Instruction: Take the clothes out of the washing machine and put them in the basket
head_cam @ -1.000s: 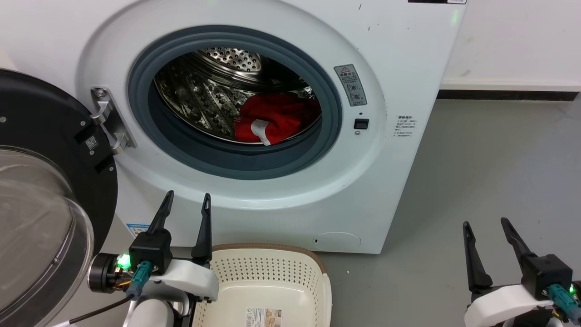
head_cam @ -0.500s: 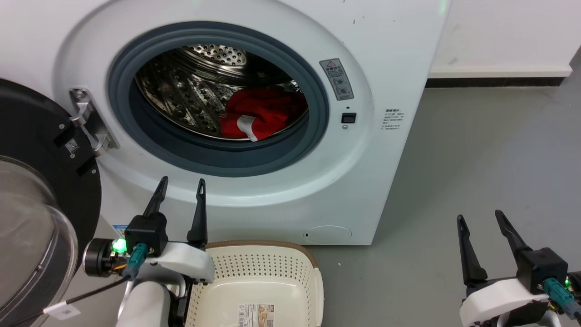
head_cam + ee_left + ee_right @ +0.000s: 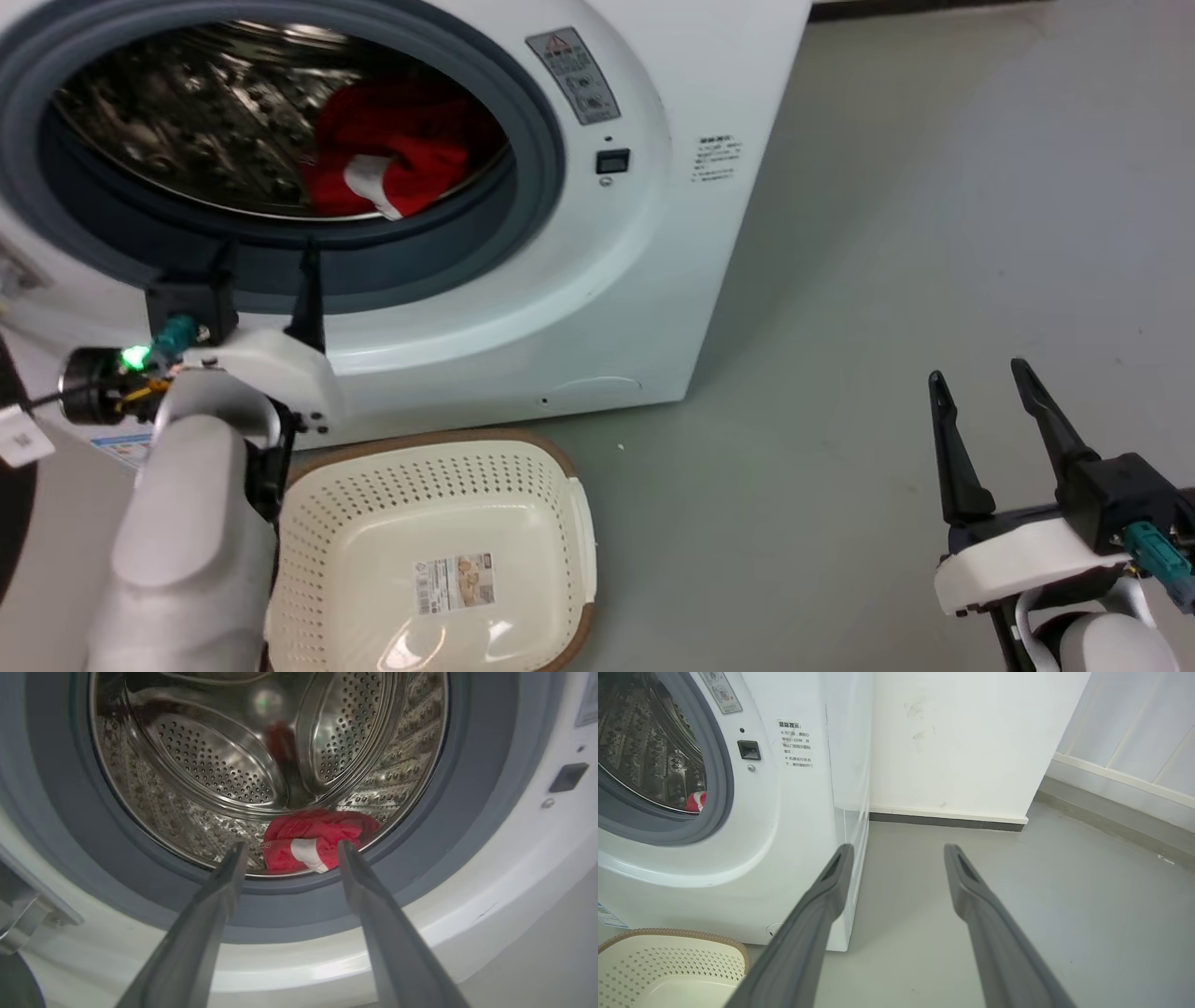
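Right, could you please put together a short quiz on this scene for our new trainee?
1. True or false: the clothes lie in the basket.
2. The left gripper points at: A) the basket B) the drum of the washing machine C) the floor.
3. Fill in: the right gripper is ___ and holds nothing.
Key: 1 false, they lie in the drum; 2 B; 3 open.
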You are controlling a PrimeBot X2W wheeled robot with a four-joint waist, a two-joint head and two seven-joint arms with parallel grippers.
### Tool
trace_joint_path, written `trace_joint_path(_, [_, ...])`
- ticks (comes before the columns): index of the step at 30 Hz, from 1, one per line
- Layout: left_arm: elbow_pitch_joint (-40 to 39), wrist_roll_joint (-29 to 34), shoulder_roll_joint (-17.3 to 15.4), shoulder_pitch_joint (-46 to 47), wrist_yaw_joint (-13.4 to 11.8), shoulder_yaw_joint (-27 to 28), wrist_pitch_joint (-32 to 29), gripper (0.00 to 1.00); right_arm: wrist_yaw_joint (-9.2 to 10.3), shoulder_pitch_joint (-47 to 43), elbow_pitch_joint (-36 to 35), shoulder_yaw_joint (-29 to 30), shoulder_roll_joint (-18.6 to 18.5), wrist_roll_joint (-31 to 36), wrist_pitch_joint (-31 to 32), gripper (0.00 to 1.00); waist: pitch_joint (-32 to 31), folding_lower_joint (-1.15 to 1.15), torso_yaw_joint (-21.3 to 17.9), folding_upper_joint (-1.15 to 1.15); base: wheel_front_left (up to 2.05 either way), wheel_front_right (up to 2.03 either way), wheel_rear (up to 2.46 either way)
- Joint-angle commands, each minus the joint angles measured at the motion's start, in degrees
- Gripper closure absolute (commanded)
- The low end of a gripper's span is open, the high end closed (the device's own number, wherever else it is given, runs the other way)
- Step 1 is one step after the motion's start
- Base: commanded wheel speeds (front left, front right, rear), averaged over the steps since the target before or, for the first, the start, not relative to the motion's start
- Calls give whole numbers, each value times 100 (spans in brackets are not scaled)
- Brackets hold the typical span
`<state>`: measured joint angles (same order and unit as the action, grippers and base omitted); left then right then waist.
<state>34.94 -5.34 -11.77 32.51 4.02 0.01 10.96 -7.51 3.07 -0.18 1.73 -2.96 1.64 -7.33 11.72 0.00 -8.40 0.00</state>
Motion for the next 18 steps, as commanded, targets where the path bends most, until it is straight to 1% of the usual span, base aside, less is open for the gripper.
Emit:
trace_joint_path(1, [59, 5, -76, 148, 22, 14, -31, 0, 4, 120, -14, -29, 15, -21, -41, 0, 465, 0, -405, 0, 0, 0, 0])
trace_joint_path(9, [816, -91, -657, 1240, 115, 114, -482, 0, 4, 505, 235, -209, 16, -293, -337, 0, 1289, 0, -1010, 0, 0, 0, 0])
trace_joint_path(18, [1430, -132, -1319, 2445, 190, 156, -1101, 0, 4, 805, 572, -488, 16, -621, -601, 0, 1961, 0, -1541, 0, 0, 0, 0])
